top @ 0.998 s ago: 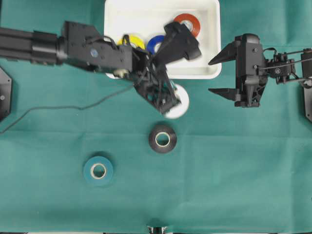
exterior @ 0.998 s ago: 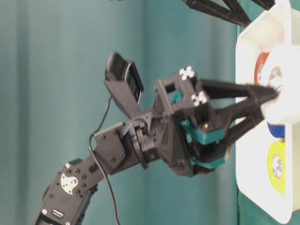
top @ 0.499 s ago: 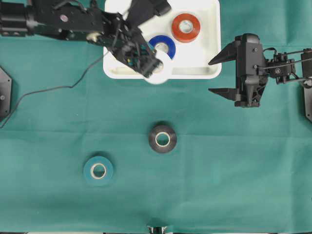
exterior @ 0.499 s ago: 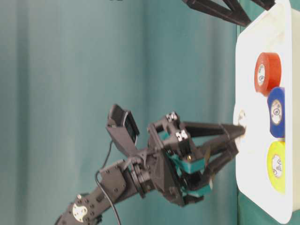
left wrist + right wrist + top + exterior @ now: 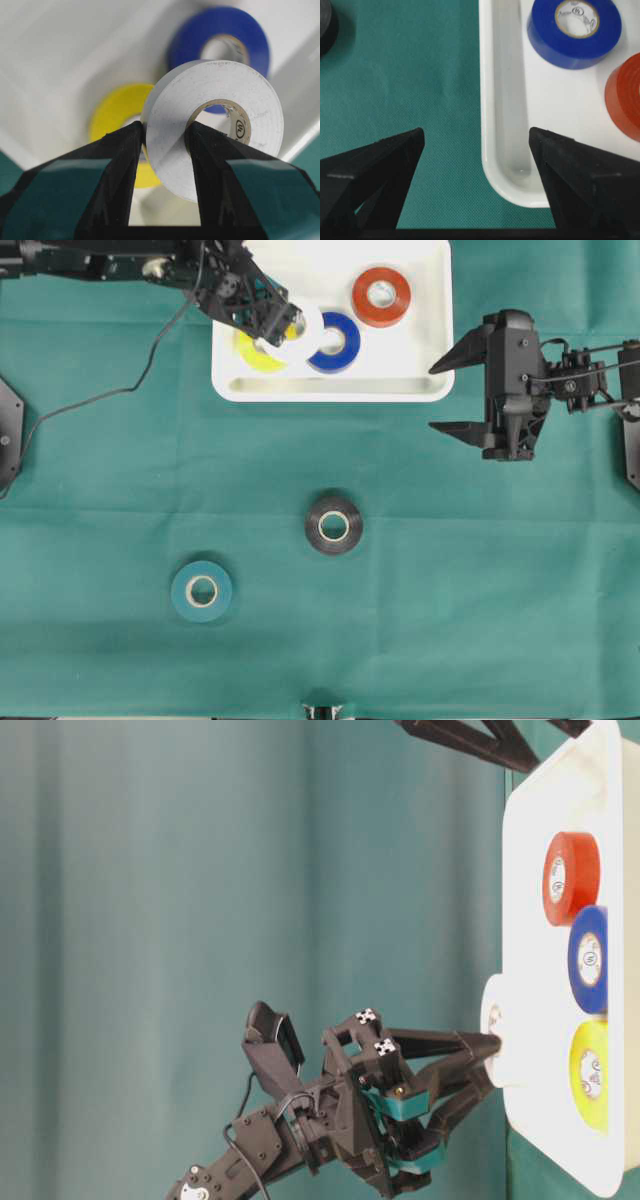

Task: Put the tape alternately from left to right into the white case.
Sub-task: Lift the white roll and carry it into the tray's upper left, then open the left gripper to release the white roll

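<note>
My left gripper is shut on the white tape roll, one finger through its core and one outside its wall. It holds the roll nearly flat, a little tilted, above the left part of the white case, over the yellow roll. The blue roll and the red roll lie flat in the case. The black roll and the teal roll lie on the cloth. My right gripper hangs open and empty beside the case's right end, straddling a corner.
A green cloth covers the whole table. The left arm's black cable trails over the cloth left of the case. Black mounts sit at the far left edge and far right edge.
The left gripper has carried the white roll from the cloth in front of the case, up over the near rim, to above the yellow roll. The right gripper has not moved.
</note>
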Available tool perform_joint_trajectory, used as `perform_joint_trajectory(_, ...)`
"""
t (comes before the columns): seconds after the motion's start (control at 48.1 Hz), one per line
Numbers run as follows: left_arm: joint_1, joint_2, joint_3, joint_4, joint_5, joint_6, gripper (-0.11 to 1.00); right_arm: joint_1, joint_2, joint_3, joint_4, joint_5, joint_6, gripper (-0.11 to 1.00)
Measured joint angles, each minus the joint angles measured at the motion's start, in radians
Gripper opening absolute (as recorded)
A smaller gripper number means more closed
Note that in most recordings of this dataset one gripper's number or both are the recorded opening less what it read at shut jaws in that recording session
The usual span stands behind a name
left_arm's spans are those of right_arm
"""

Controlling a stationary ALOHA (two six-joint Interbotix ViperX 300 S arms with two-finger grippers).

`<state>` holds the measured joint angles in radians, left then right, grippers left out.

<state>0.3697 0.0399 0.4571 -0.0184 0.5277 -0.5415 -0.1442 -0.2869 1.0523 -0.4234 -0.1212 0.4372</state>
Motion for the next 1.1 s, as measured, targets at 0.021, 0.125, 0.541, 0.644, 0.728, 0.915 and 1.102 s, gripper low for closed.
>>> perform_joint_trajectory(0.021, 0.006, 0.002, 0.000, 0.000, -0.002, 0.003, 0.29, 0.000, 0.000, 0.002, 0.002, 0.000, 0.002, 0.83)
perform_joint_trajectory(0.125, 0.038, 0.000, 0.002, 0.002, -0.011, 0.018, 0.29, 0.000, 0.000, 0.003, 0.002, 0.000, 0.002, 0.83)
perform_joint_trajectory(0.541, 0.114, 0.011, 0.002, 0.000, -0.052, 0.058, 0.29, 0.000, 0.000, 0.005, 0.002, 0.000, 0.003, 0.83)
perform_joint_trajectory(0.644, 0.117, 0.014, 0.002, 0.000, -0.052, 0.058, 0.29, 0.000, 0.002, 0.005, 0.002, 0.000, 0.003, 0.83)
perform_joint_trajectory(0.728, 0.117, 0.015, 0.005, 0.000, -0.052, 0.058, 0.29, 0.000, 0.000, 0.006, 0.002, 0.000, 0.003, 0.83)
perform_joint_trajectory(0.915, 0.117, 0.015, 0.011, 0.000, -0.054, 0.058, 0.29, 0.000, 0.000, 0.006, 0.002, 0.000, 0.003, 0.82)
perform_joint_trajectory(1.102, 0.118, 0.015, 0.017, 0.000, -0.052, 0.060, 0.29, 0.000, 0.000, 0.005, 0.003, 0.000, 0.002, 0.83)
